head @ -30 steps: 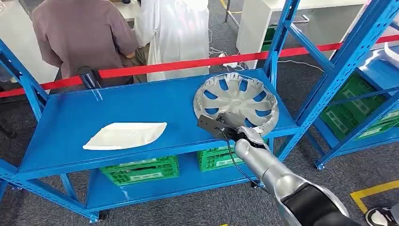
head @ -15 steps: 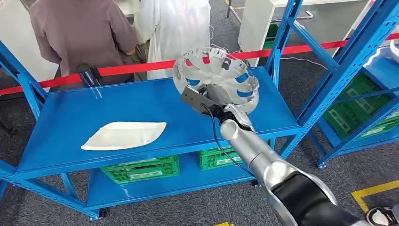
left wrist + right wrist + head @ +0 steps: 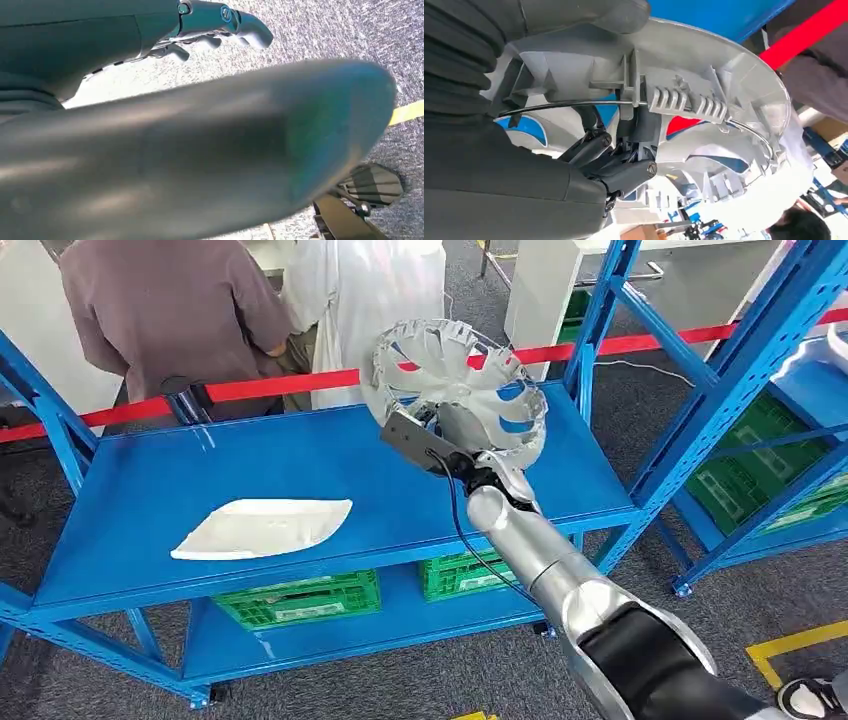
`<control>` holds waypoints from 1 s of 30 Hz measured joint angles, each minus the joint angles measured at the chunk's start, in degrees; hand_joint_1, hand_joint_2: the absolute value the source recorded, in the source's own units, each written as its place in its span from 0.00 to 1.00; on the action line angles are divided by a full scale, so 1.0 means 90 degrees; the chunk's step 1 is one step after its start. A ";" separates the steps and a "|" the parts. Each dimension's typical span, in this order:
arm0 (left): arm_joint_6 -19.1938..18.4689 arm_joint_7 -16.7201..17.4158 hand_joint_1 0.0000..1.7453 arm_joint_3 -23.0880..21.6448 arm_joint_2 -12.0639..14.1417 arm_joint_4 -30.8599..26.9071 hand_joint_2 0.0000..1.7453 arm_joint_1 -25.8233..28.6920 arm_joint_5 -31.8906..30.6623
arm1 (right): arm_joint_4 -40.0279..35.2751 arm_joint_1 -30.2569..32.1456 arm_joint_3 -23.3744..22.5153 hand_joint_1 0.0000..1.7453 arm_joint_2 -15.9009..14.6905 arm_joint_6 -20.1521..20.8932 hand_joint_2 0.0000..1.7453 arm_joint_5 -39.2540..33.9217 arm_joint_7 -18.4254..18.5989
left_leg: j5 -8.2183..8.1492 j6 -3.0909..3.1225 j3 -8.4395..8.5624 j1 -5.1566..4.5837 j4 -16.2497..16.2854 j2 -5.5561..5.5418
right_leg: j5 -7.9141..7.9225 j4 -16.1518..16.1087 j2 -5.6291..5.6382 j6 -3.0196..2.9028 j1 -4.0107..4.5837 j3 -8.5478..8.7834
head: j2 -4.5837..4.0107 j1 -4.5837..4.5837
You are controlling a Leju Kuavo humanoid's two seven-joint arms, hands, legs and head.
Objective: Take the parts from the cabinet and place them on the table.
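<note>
Right hand [image 3: 478, 475] holds unlabelled silver wheel cover [image 3: 460, 380] above blue shelf [image 3: 300, 465].

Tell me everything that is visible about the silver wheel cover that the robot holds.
The wheel cover is a round disc of silver-grey plastic, as it looks, with curved spokes and openings between them. Small clips stand along its rim, and a thin metal wire ring runs inside the rim. It is lifted off the blue shelf and tilted up, with its ribbed inner side toward the robot. The right robot hand grips it at the lower edge, fingers reaching through an opening. Nothing else touches it.
</note>
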 joint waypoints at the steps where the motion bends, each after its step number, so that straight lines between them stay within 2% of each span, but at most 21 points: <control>1: 0.0000 0.0000 0.00 0.0000 0.0000 0.0000 0.00 0.0002 -0.0002 | -0.0106 0.0029 0.0000 1.00 0.0000 -0.0076 1.00 -0.0015 -0.0005 | 0.0000 0.0000 -0.0002 0.0000 0.0000 0.0001 | 0.0000 0.0000 0.0000 0.0000 0.0000 -0.0004 | 0.0000 0.0000; 8: 0.0002 -0.0002 0.00 0.0002 -0.0007 0.0002 0.00 0.0028 -0.0073 | -0.1344 0.0370 0.0044 1.00 -0.0100 -0.0450 1.00 -0.0100 -0.0032 | 0.0000 0.0000 -0.0012 0.0000 -0.0001 0.0001 | -0.0001 0.0000 0.0000 -0.0001 0.0000 -0.0016 | 0.0000 0.0000; 9: 0.0002 -0.0007 0.00 0.0002 -0.0010 0.0002 1.00 0.0028 -0.0085 | -0.1515 0.0407 0.0061 1.00 -0.0131 -0.0493 1.00 -0.0109 -0.0034 | 0.0000 0.0000 -0.0013 0.0000 -0.0001 0.0001 | -0.0001 0.0000 0.0001 -0.0001 0.0000 -0.0017 | 0.0000 0.0000; 13: 0.0000 0.0044 0.00 0.0002 -0.0010 0.0000 1.00 0.0019 -0.0228 | -0.2481 0.0674 0.0175 1.00 -0.0257 -0.0693 1.00 -0.0136 -0.0034 | 0.0000 0.0000 -0.0018 0.0000 -0.0001 0.0002 | -0.0001 0.0000 0.0000 -0.0001 0.0000 -0.0022 | 0.0000 -0.0002; 19: -0.0046 0.0119 0.00 0.0002 -0.0015 0.0000 1.00 -0.0047 -0.0325 | -0.3776 0.0781 0.0396 1.00 -0.0437 -0.0739 1.00 -0.0182 0.0015 | 0.0000 0.0000 -0.0020 0.0000 -0.0001 0.0006 | -0.0001 0.0000 0.0001 -0.0001 0.0000 -0.0025 | 0.0000 0.0002; 30: -0.0066 0.0056 0.00 0.0007 -0.0036 0.0000 1.00 -0.0077 -0.0262 | -0.4693 0.0734 0.0758 1.00 -0.0515 -0.0911 1.00 -0.0238 -0.0109 | 0.0001 0.0000 -0.0019 0.0000 -0.0001 0.0005 | -0.0001 0.0003 0.0000 -0.0001 0.0000 -0.0023 | 0.0000 0.0000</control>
